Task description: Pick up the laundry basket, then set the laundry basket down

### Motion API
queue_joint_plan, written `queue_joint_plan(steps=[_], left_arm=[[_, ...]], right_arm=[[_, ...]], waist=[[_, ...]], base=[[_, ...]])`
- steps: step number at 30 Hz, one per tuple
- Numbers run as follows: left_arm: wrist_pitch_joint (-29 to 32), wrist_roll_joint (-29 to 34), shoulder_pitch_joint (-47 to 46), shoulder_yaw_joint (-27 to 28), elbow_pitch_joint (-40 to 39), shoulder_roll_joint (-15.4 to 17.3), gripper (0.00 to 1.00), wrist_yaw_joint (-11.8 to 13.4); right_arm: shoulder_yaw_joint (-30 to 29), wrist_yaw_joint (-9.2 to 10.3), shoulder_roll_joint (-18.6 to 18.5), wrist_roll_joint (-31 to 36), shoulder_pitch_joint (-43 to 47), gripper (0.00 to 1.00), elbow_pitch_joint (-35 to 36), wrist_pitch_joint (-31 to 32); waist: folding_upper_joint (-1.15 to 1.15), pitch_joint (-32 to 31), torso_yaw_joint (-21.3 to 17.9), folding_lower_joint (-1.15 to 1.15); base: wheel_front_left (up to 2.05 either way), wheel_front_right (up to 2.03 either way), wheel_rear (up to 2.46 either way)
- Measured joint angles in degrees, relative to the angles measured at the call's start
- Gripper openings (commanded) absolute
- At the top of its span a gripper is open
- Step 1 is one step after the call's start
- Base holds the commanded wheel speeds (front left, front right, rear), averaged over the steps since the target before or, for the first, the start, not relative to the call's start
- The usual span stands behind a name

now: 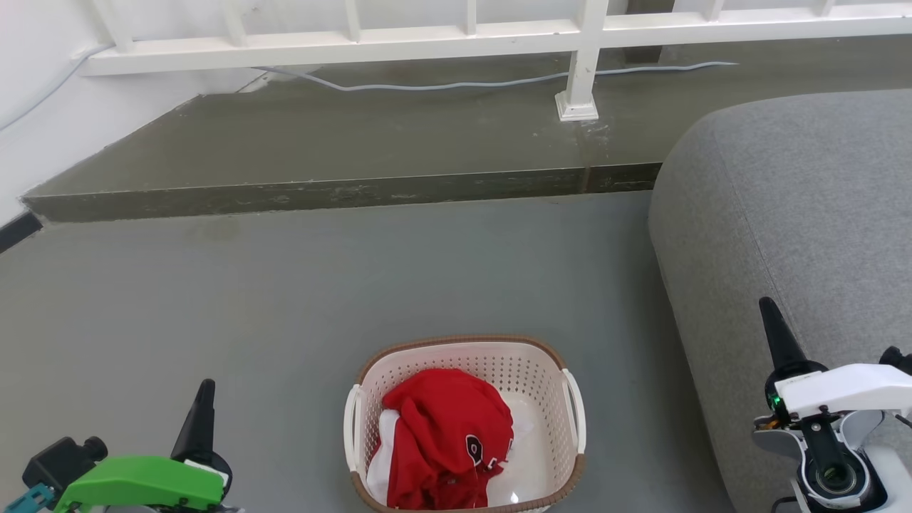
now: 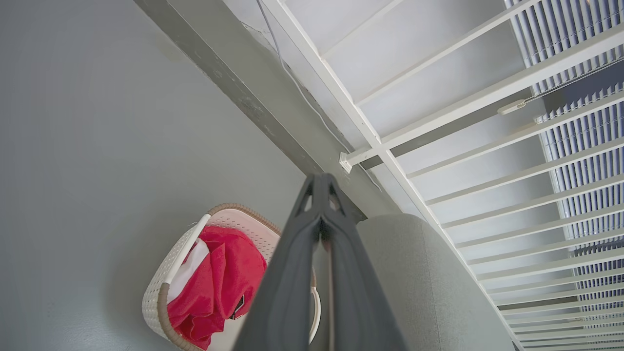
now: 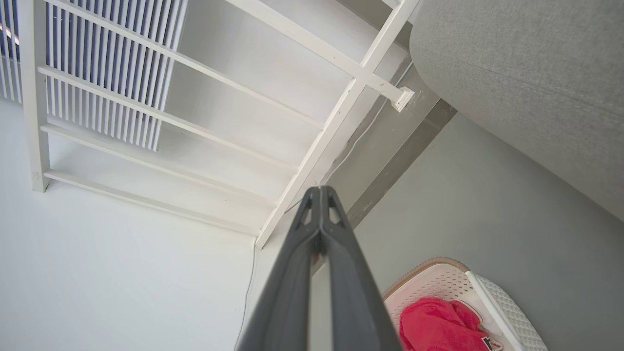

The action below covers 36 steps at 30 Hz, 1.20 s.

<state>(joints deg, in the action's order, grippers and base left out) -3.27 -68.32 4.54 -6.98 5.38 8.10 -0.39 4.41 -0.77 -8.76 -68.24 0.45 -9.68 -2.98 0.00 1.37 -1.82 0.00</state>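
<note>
The laundry basket [image 1: 531, 370] stands on the grey floor at the bottom centre of the head view, cream with perforated walls, a brown woven rim and white side handles. Red and white clothes [image 1: 445, 434] lie inside it. My left gripper [image 1: 202, 399] is low at the left, well apart from the basket, its fingers pressed together with nothing held. My right gripper [image 1: 771, 320] is at the right, in front of the sofa, also shut and empty. The left wrist view shows the basket [image 2: 161, 292] beside my shut fingers [image 2: 319, 183]. In the right wrist view the basket [image 3: 438, 280] lies at the lower right.
A grey sofa [image 1: 798, 235] fills the right side, close to the basket. A raised concrete step [image 1: 342, 192] crosses the floor farther back, with a white railing [image 1: 584, 64] and a grey cable [image 1: 442, 85] on it. A white wall is at the far left.
</note>
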Motion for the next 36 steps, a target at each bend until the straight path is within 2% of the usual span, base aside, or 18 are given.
queue_joint_plan(steps=[36], left_arm=[[4.28,-27.04,-5.87,5.09,7.72,-1.69,0.00,-5.44]], right_arm=[[-6.84,-5.25,3.30,-25.95,-2.42,0.00,-4.67,5.14]], waist=[[0.00,-1.09,1.74,0.00]], base=[[0.00,0.00,0.00]])
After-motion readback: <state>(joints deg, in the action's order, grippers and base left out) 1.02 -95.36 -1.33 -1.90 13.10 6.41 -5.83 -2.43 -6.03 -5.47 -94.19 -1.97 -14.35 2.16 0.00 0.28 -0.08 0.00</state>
